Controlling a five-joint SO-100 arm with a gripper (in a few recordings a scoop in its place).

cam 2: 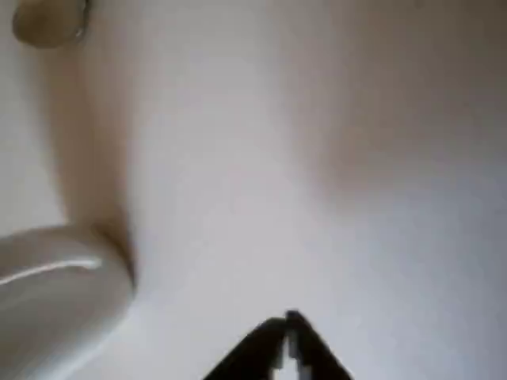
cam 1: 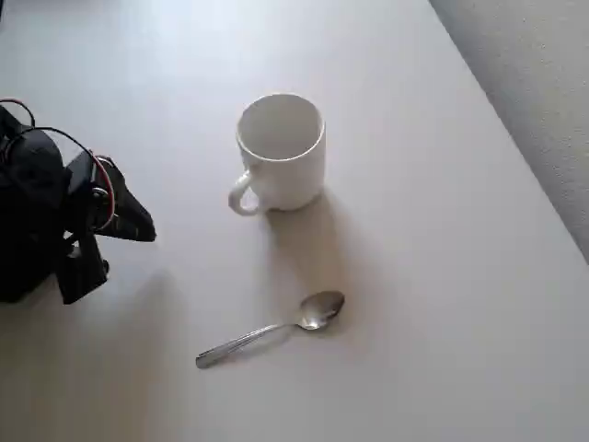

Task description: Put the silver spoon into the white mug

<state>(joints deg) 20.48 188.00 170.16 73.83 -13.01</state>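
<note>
The white mug point(cam 1: 281, 157) stands upright on the table, its loop handle toward the lower left and its inside bare. The silver spoon point(cam 1: 276, 328) lies flat below the mug, with its bowl to the right and its handle running down-left. My black gripper point(cam 1: 140, 226) hovers at the left, well apart from both, pointing right. In the wrist view my gripper point(cam 2: 287, 336) sits at the bottom edge with its fingertips together and nothing between them. The mug's side point(cam 2: 59, 293) shows at the lower left, and the blurred spoon bowl point(cam 2: 47, 20) at the top left.
The pale table point(cam 1: 433, 304) has its edge running diagonally along the upper right, with grey floor point(cam 1: 543, 92) beyond. The mug casts a shadow down toward the spoon. Red and black wires hang on my arm point(cam 1: 46, 221) at the left.
</note>
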